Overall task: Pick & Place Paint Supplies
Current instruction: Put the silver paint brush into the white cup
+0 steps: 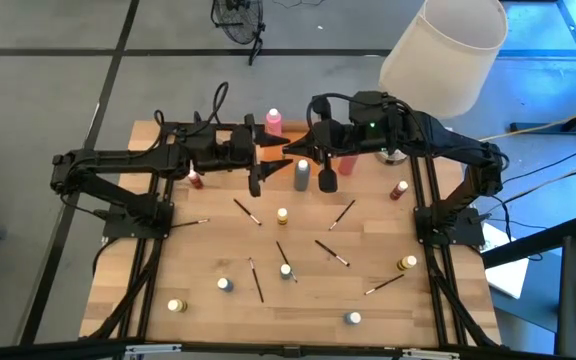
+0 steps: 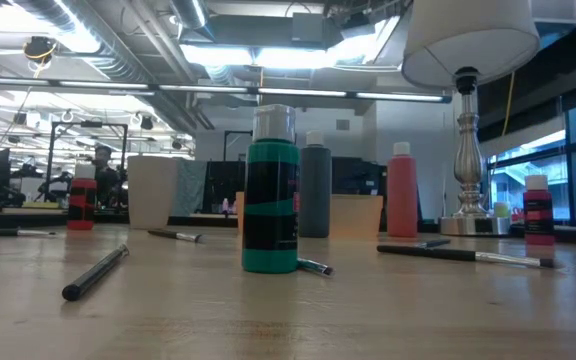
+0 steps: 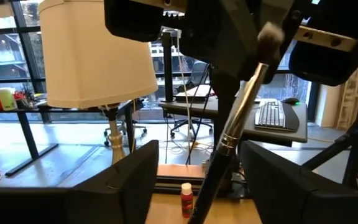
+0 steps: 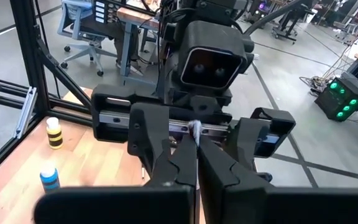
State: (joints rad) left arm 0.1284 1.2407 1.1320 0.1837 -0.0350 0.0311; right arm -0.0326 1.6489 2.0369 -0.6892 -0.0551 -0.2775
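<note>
Judging from the high view, you should treat the task as barely begun: brushes (image 1: 334, 252), small pots (image 1: 225, 284) and the grey bottle (image 1: 301, 174) lie scattered on the desk (image 1: 438, 300). Note one brush (image 3: 241, 112) raised between both arms above the desk's far middle. The right pincer (image 4: 196, 155) is closed on its bristle end; the left pincer (image 3: 197, 180) stands open around its handle.

Hidden / cut off
Brush (image 3: 241, 112) lower end cut by frame edge; lamp (image 2: 468, 60) shade top cropped.
</note>
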